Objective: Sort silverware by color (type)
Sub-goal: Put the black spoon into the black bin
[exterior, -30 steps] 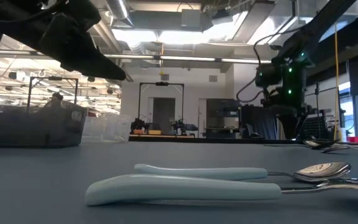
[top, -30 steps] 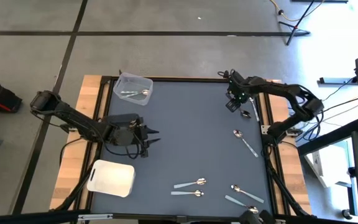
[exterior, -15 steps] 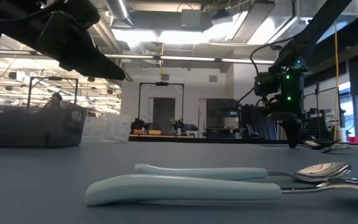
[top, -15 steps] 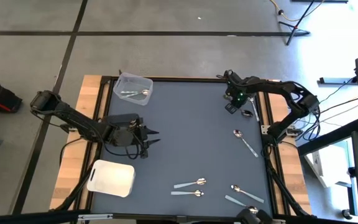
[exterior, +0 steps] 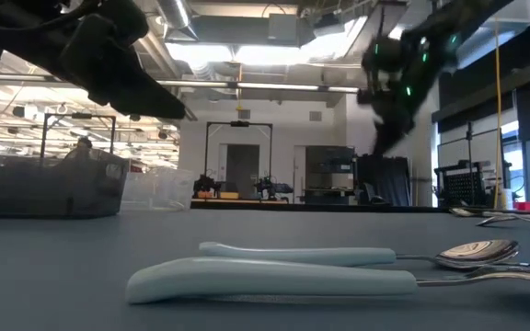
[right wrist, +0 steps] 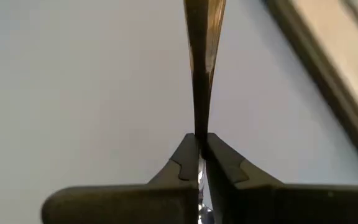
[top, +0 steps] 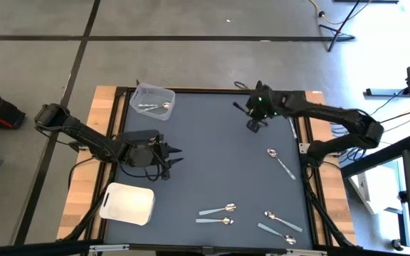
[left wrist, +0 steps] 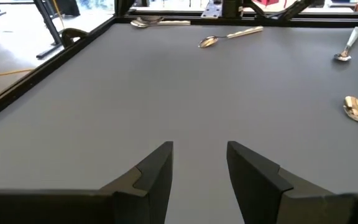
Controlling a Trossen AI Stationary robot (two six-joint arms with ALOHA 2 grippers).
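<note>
My right gripper point(top: 253, 124) point(right wrist: 199, 140) is over the far right part of the table, raised above it in the low view point(exterior: 385, 129). It is shut on a thin utensil point(right wrist: 199, 74) that I see edge-on. My left gripper point(top: 171, 156) point(left wrist: 199, 168) hovers open over the table's left middle with nothing between its fingers. Several silver spoons lie flat on the grey mat: one at the right point(top: 282, 163), two with pale handles near the front point(top: 217, 210) point(top: 214, 221), and two more at the front right point(top: 283, 220). My right gripper pinches the thin utensil between its two fingers, at a stretch point(right wrist: 199, 127) just past the fingertips. The utensil runs on straight ahead of the fingers, in line with them. Which part of it is held I cannot tell. It hangs clear of the table.
A clear plastic tub point(top: 152, 99) with a spoon in it stands at the far left corner. A white tray point(top: 127, 203) sits at the near left. Another utensil point(top: 292, 128) lies by the right edge. The mat's middle point(top: 212, 149) is bare.
My right gripper has shut on a utensil that lay near the table's right edge. It has risen with it and moved toward the table's left and slightly toward the far edge. The utensil has left the mat.
</note>
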